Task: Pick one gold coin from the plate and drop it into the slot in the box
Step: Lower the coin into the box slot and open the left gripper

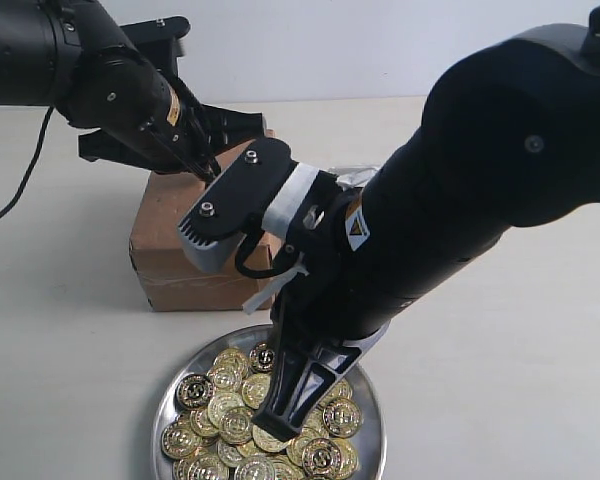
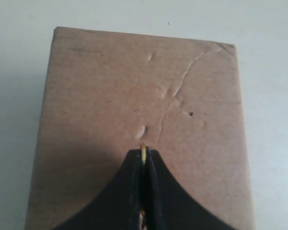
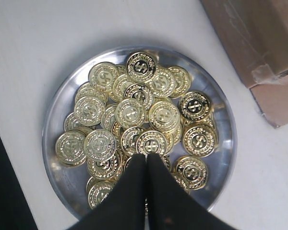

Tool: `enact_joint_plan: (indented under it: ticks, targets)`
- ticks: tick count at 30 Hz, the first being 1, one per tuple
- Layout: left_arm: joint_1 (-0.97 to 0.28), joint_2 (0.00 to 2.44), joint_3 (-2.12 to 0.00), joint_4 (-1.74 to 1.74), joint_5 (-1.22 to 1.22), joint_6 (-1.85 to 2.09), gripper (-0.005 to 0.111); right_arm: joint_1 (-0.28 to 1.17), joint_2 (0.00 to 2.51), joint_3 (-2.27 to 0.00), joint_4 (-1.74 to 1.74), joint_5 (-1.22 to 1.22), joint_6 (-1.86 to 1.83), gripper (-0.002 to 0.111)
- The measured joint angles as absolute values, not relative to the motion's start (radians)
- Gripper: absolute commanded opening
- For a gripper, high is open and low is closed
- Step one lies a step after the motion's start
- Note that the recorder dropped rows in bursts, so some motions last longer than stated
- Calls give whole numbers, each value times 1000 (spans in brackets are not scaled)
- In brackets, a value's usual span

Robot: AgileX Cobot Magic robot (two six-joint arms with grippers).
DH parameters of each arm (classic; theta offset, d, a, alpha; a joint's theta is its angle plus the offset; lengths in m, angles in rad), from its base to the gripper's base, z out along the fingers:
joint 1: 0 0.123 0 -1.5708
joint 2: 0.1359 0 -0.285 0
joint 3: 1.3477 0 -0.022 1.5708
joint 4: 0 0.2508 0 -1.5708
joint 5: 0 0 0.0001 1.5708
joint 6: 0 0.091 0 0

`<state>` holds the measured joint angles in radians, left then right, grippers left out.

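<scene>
2 arms, 1 box (image 1: pixel 170 240), 1 plate (image 3: pixel 62 179). Coins (image 3: pixel 129 112): two dozen-plus showing, piled & overlapping, exact no. can't be told.

Ext. view: box centre-left, plate bottom centre, near each other but apart.

L gripper (image 2: pixel 143 152) is over the box top, well inside its edges. Its jaws pinch 1 gold coin (image 2: pixel 143 154) edge-on. Slot can't be made out, only creases + a small dark dot.

R gripper (image 3: pixel 146 158) has its tips in the air above the pile, lower-mid plate. Jaws pressed together; nothing's between.

Bare table (image 1: pixel 60 350) lies L & R of the plate.
</scene>
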<state>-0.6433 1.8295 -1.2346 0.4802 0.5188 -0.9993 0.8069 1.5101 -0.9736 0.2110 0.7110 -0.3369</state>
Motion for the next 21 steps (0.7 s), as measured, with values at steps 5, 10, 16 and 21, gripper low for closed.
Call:
enact_joint_plan:
  ticks: [5,10,16,21]
  targets:
    - [-656,1835,-1241,504,519,-1014,0,807,1510,-974,211,711,-337,0]
    - [-659,1857,-1242,512,529,-1020,0,807,1510,-974,211,709,-337,0]
    - [-659,1865,-1242,518,533,-1042,0,807,1510,-974,211,709,-337,0]
    - [-659,1870,-1242,524,533,-1050,0,807,1510,-974,211,709,-337,0]
